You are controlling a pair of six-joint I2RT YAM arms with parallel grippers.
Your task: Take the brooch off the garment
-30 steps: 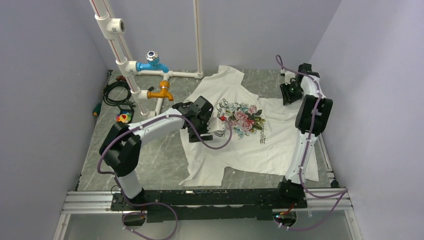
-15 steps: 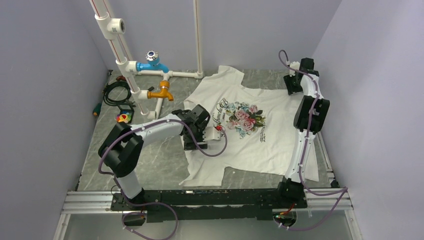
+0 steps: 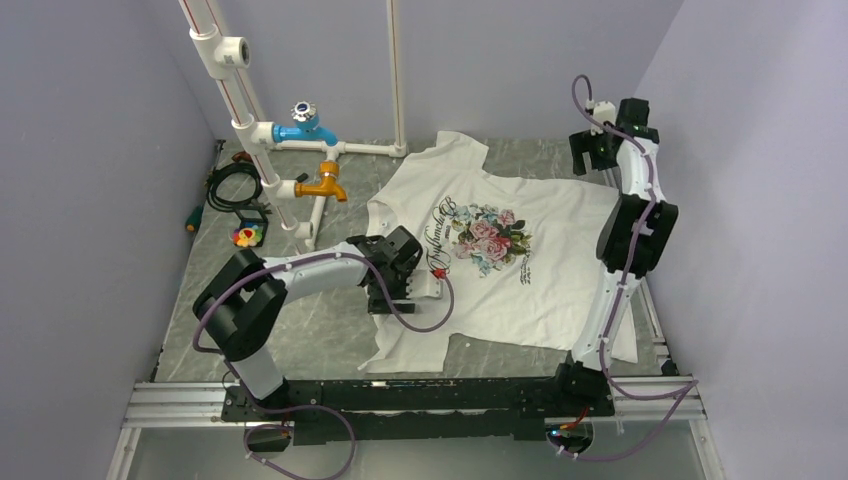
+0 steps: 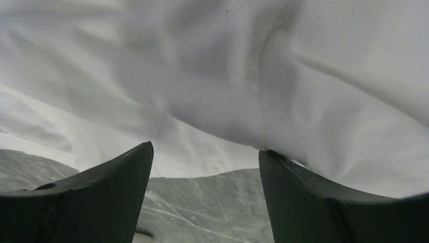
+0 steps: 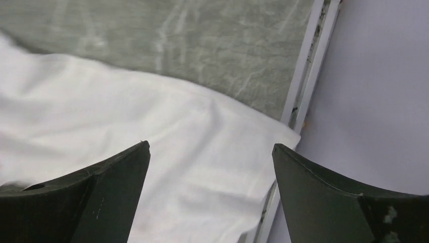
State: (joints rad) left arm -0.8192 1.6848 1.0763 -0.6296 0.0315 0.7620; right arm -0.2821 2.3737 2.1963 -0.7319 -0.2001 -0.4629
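The garment [image 3: 520, 290], a white T-shirt with a rose print, lies spread flat on the grey table. The brooch [image 3: 246, 235], a small round rainbow pin, rests on the bare table far left of the shirt, beside the pipe stand. My left gripper [image 3: 398, 292] is low at the shirt's left edge. In the left wrist view it [image 4: 205, 152] is open, with bare table between the fingers and a fold of garment [image 4: 253, 76] lying against the right fingertip. My right gripper [image 3: 588, 165] hovers over the shirt's back right corner; it [image 5: 210, 147] is open above the garment [image 5: 126, 111], holding nothing.
A white pipe stand with a blue tap [image 3: 300, 128] and an orange tap [image 3: 322, 185] stands at the back left. A black cable coil [image 3: 232, 185] and a green-handled tool [image 3: 194, 218] lie by the left wall. A metal rail [image 5: 303, 96] and the wall border the shirt's hem.
The right gripper opened, let go of the shirt's hem and rose toward the back right corner. The shirt now lies flatter. The left gripper slid toward the near left, to the shirt's edge.
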